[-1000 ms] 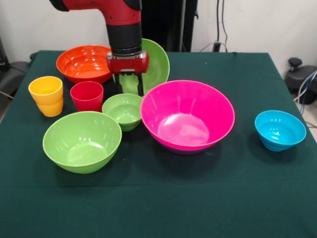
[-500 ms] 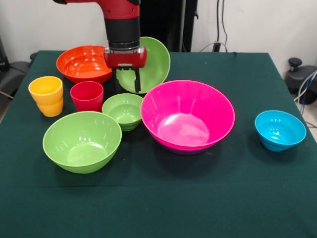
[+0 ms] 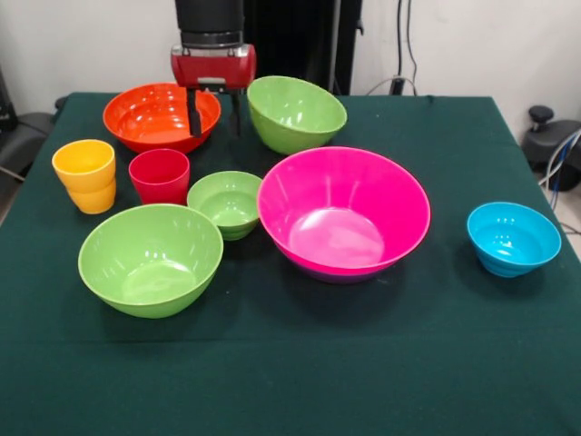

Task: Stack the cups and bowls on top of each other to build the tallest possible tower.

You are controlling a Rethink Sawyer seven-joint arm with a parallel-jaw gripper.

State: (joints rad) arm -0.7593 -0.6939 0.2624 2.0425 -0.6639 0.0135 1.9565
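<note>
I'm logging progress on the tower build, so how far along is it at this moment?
Only one nesting looks done: the pink bowl seems to sit in a purple one, just an edge showing. Nothing is in hand: the pincer hangs open and empty above the orange bowl. The far green bowl, other bowls and cups stand separately, unstacked.

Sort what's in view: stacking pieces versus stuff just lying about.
Stacking pieces: yellow cup, red cup, orange bowl, three green bowls, pink bowl, blue bowl.

Lying about: cables and a black knob off the table's edge.
</note>
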